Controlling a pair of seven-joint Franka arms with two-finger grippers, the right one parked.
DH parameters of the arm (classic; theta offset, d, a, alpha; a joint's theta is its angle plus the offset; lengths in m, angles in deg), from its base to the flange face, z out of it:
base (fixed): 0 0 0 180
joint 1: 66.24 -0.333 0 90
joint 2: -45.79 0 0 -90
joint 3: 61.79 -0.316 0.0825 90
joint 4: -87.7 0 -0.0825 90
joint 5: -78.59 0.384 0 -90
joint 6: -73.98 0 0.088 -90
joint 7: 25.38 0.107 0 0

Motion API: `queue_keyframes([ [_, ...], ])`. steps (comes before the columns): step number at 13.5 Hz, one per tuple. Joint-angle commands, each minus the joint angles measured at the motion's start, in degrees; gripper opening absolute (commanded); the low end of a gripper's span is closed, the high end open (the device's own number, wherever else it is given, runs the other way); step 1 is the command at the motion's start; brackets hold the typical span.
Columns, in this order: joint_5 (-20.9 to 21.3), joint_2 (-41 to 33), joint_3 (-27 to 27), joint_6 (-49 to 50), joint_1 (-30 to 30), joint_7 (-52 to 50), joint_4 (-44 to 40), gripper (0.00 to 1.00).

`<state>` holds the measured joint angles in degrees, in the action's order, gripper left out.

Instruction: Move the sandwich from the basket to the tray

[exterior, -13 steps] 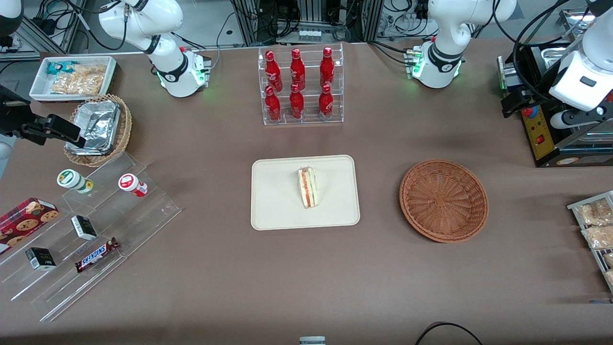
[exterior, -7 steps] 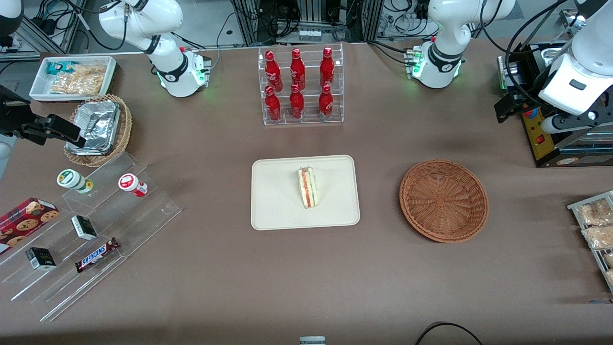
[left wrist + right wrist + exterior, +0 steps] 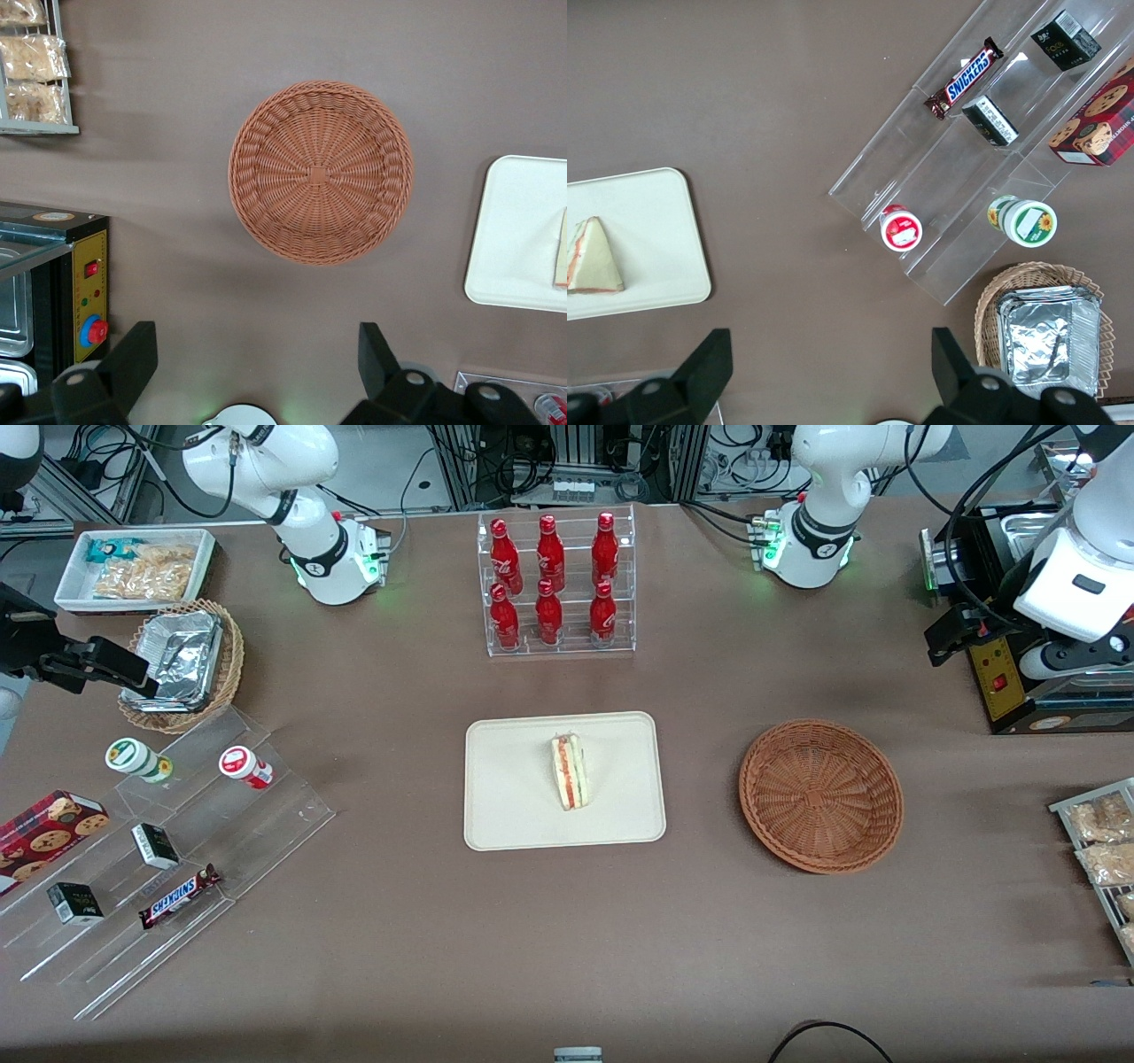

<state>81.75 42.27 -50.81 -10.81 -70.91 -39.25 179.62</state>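
I see the sandwich [image 3: 570, 771] lying on its side on the cream tray [image 3: 505, 797], roughly mid-tray, its red and green filling stripes facing up toward the front camera. The tray sits mid-table, nearer the front camera than the clear rack of red bottles [image 3: 554, 583]. The round reddish-brown basket [image 3: 820, 794] rests on the brown tabletop beside the tray, toward the working arm's end of the table, clearly apart from it, and I find nothing inside it. My gripper [image 3: 251, 359] hangs high above the table at the working arm's end, near the black control box [image 3: 1001, 682] with its red button, well apart from both basket and tray. From the left wrist camera I look straight down on the basket [image 3: 321, 173], with the two dark fingers [image 3: 133, 359] spread wide and nothing between them; two rounded corners of the tray [image 3: 514, 239] and a sliver of the sandwich [image 3: 561, 252] show at the edge there. The right wrist camera also catches the sandwich [image 3: 591, 258] as a pale triangle flat on the tray [image 3: 656, 230].
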Motion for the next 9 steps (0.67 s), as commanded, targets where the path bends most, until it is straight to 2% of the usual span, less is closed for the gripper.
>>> queue_keyframes([
  [1, -0.16, 2.46, -1.40, -0.03, -0.08, 0.96, -2.96, 1.00],
  [4, -0.60, 4.22, -1.40, 0.76, -0.08, 0.78, -6.75, 1.00],
  [8, -1.04, 4.23, -1.40, 1.91, -0.08, 0.70, -6.75, 1.00],
  [9, -2.26, 4.14, -1.49, 1.99, -0.08, 0.69, -6.84, 1.00],
])
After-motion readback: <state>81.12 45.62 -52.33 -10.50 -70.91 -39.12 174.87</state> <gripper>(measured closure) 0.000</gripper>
